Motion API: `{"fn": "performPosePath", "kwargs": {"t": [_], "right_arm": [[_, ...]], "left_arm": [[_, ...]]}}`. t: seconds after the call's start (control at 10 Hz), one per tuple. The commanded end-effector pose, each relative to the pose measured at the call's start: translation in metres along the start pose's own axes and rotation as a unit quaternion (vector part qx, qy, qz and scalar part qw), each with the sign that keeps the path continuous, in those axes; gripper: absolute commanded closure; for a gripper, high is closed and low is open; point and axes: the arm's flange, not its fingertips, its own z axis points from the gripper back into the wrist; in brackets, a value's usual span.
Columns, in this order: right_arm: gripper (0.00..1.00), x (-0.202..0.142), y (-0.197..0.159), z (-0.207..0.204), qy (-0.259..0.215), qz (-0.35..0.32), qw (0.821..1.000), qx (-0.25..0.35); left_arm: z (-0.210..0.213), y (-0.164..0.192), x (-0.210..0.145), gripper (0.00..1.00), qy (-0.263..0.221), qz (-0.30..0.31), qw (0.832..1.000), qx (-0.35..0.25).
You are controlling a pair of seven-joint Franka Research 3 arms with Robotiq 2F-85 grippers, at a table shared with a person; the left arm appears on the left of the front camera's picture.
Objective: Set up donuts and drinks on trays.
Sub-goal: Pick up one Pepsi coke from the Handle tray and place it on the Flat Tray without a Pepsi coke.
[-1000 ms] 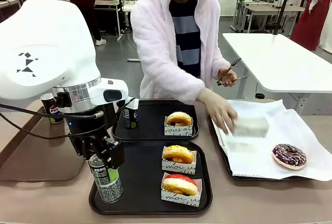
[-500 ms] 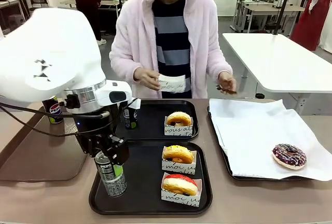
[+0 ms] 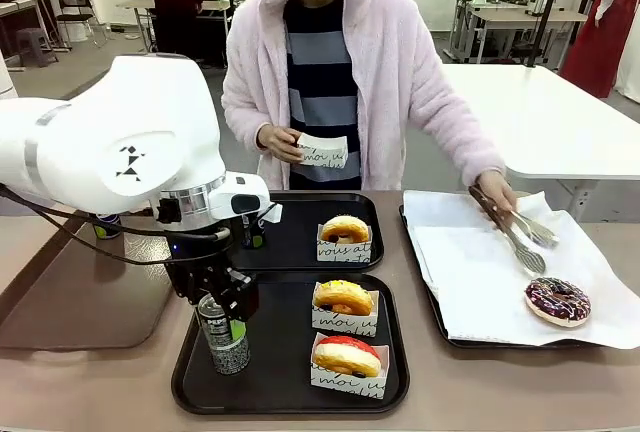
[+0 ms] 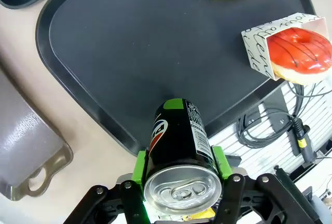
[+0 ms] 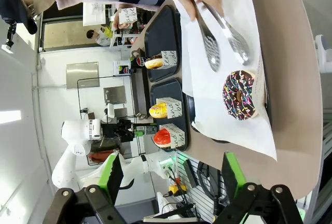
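**Can over the near tray, person reaching for the last donut**

My left gripper (image 3: 222, 304) is clamped about half-closed on a slim black soda can with a green accent and silver top (image 3: 226, 334), green pads on both its sides. Over the past second I have carried it rightward, so it now hangs upright over the left part of the near matte black plastic tray (image 3: 280, 397), beside the yellow-iced (image 3: 343, 297) and red-iced (image 3: 346, 355) sleeved donuts. Whether its base touches the tray I cannot tell. Setting it down looks like my next step.

The person has picked up metal tongs (image 3: 512, 233) and a white paper sleeve (image 3: 324, 151), likely for the chocolate-sprinkle donut (image 3: 557, 299). My right gripper (image 5: 168, 178) stands wide open, holding nothing.
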Motion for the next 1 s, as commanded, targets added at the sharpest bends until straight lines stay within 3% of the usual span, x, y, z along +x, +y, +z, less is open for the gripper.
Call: {"fn": "performPosePath", "kwargs": {"t": [0.0, 0.6, 0.7, 0.8, 0.9], "right_arm": [[0.0, 0.0, 0.0, 0.0, -0.003, 0.005, 1.0, 0.008], [0.0, 0.0, 0.0, 0.0, -0.003, 0.005, 1.0, 0.008], [0.0, 0.0, 0.0, 0.0, -0.003, 0.005, 1.0, 0.008], [0.0, 0.0, 0.0, 0.0, -0.003, 0.005, 1.0, 0.008], [0.0, 0.0, 0.0, 0.0, -0.003, 0.005, 1.0, 0.008]], "left_arm": [[-0.009, 0.002, 0.005, 0.42, -0.01, -0.003, 1.0, 0.014], [-0.029, 0.006, 0.004, 0.42, -0.011, -0.009, 0.999, 0.031], [-0.03, 0.005, 0.002, 0.27, -0.011, -0.012, 0.999, 0.03], [-0.029, 0.004, 0.002, 0.22, -0.01, -0.014, 0.999, 0.029], [-0.027, 0.003, 0.001, 0.07, -0.012, -0.013, 0.999, 0.027]]}}
